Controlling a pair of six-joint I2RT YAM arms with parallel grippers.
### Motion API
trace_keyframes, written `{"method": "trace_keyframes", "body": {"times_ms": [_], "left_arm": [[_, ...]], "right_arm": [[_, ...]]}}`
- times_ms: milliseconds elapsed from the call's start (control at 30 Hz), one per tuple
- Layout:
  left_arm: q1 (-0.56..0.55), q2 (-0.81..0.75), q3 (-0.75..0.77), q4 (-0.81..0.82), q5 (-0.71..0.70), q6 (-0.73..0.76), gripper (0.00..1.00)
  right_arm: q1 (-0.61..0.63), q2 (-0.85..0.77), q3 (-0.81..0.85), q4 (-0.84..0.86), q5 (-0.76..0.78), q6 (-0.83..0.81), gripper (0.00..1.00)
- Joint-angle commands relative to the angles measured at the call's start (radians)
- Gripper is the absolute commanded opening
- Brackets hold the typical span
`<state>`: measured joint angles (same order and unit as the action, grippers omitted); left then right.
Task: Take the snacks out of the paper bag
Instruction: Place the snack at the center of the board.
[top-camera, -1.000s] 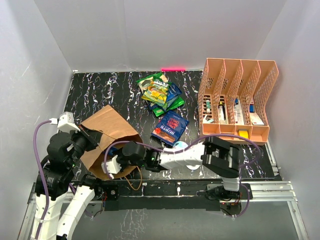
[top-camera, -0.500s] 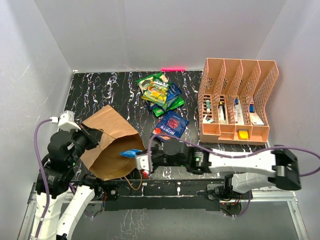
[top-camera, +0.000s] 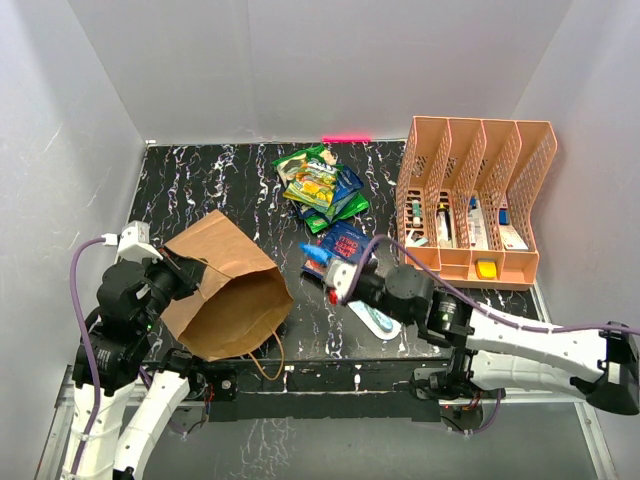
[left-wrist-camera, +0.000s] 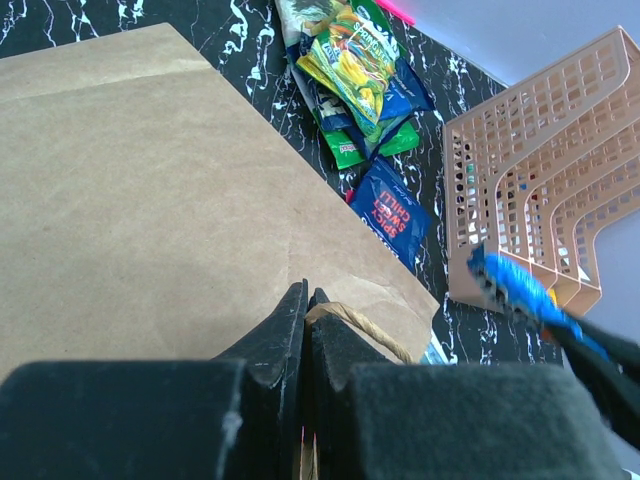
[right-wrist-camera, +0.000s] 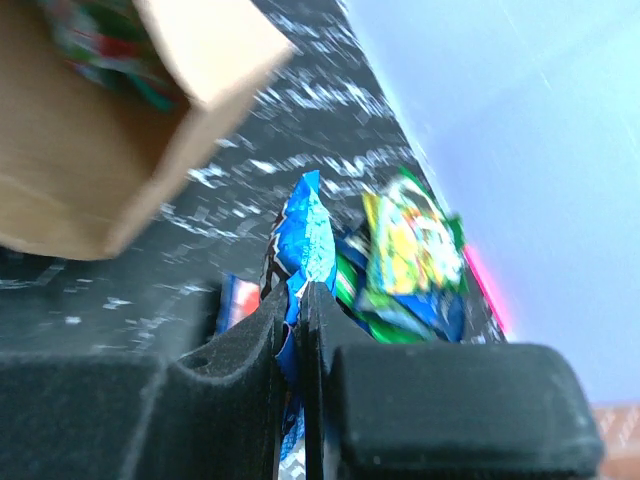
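Paper bag (top-camera: 225, 290) lies on its side on the tabletop (top-camera: 200, 180), its mouth held up because the left fingers (left-wrist-camera: 280, 335) pinch its handle. Beyond the right fingers (right-wrist-camera: 240, 345) sits the snack pile (top-camera: 320, 190), bare tabletop beside it. Clamped between them is a blue packet (right-wrist-camera: 303, 235), clear of the bag.

The paper bag (right-wrist-camera: 90, 160) runs off the view's edge, its green packet (right-wrist-camera: 97, 45) blurred.

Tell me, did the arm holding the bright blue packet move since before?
Yes. The right gripper, shut on the blue packet, has moved right and farther back, away from the paper bag mouth, toward the dark blue packet on the table.
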<state>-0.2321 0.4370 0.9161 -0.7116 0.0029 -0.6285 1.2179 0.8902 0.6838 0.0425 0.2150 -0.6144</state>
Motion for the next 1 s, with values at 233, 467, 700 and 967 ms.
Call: {"method": "trace_keyframes", "body": {"times_ms": [233, 467, 700, 967], "left_arm": [[-0.002, -0.01, 0.013, -0.014, -0.008, -0.004, 0.0], [-0.002, -0.008, -0.002, -0.019, -0.009, 0.001, 0.0], [-0.002, -0.025, -0.013, -0.043, -0.016, 0.003, 0.0], [-0.001, -0.023, -0.011, -0.045, -0.018, 0.007, 0.0]], "right_arm": [[-0.52, 0.259, -0.007, 0.34, -0.186, 0.275, 0.08], [-0.701, 0.52, 0.042, 0.523, -0.446, 0.505, 0.08], [-0.725, 0.636, 0.026, 0.642, -0.531, 0.613, 0.08], [-0.735, 0.689, -0.041, 0.718, -0.554, 0.66, 0.08]]}}
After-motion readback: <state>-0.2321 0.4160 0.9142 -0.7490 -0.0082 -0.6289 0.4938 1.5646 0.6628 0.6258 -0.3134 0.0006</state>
